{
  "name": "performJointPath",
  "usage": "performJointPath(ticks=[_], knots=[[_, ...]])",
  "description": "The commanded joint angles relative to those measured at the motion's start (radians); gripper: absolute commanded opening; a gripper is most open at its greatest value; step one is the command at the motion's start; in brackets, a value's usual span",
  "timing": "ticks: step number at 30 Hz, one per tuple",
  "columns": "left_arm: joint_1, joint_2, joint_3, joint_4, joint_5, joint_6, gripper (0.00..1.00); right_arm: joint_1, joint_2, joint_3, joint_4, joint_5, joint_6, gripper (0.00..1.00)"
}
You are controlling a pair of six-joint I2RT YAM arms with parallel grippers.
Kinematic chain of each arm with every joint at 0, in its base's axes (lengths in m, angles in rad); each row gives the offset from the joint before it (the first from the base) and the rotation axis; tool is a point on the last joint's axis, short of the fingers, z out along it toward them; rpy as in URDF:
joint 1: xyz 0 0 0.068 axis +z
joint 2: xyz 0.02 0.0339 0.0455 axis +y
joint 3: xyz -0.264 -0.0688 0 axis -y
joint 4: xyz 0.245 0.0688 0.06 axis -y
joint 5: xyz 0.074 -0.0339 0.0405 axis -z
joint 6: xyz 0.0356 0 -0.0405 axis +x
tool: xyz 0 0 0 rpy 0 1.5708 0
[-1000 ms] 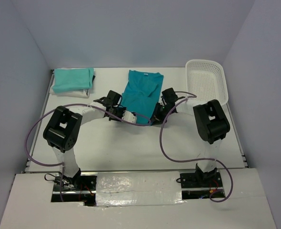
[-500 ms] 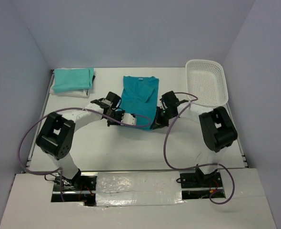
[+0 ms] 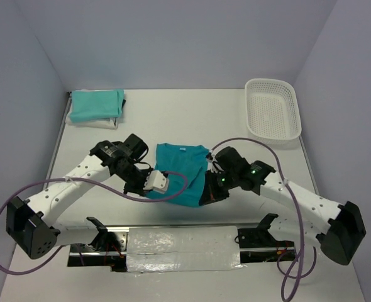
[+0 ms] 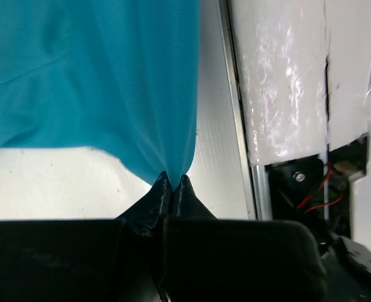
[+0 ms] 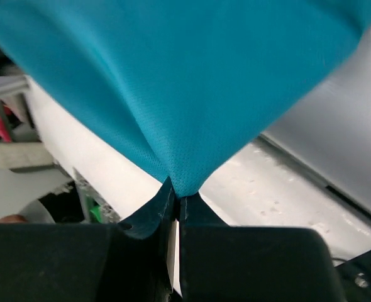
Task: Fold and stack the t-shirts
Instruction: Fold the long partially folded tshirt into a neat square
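A teal t-shirt [image 3: 180, 168] is held up over the middle of the table, its near hem close to the front edge. My left gripper [image 4: 173, 179] is shut on the teal cloth [image 4: 110, 75] at the shirt's near left corner [image 3: 153, 189]. My right gripper [image 5: 178, 189] is shut on the teal cloth [image 5: 173, 82] at the near right corner [image 3: 205, 196]. A stack of folded t-shirts [image 3: 96, 106], pale mint on top with white beneath, sits at the back left corner.
A white plastic lattice basket [image 3: 273, 108] stands at the back right. The table's front metal rail and taped white board [image 3: 182, 242] run just below the shirt's hem. Purple cables loop beside both arms.
Both grippers closed on the teal shirt's near corners and pulled it toward the front edge; the shirt was lifted from the back middle to above the near middle of the table.
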Motion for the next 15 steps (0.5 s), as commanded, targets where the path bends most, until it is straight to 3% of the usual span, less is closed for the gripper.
performJointPath(ticks=[1, 5, 9, 15], knots=[[0.019, 0.002, 0.099, -0.109, 0.041, -0.102, 0.0, -0.03, -0.055, 0.102, -0.125, 0.013, 0.044, 0.0], [0.089, 0.11, 0.214, -0.053, 0.055, -0.172, 0.0, -0.131, 0.052, 0.197, -0.125, -0.007, -0.005, 0.0], [0.247, 0.306, 0.396, -0.049, 0.086, -0.2, 0.0, -0.275, 0.154, 0.248, -0.11, -0.033, -0.076, 0.0], [0.289, 0.496, 0.547, 0.026, 0.074, -0.257, 0.0, -0.404, 0.359, 0.333, -0.045, -0.107, -0.155, 0.0]])
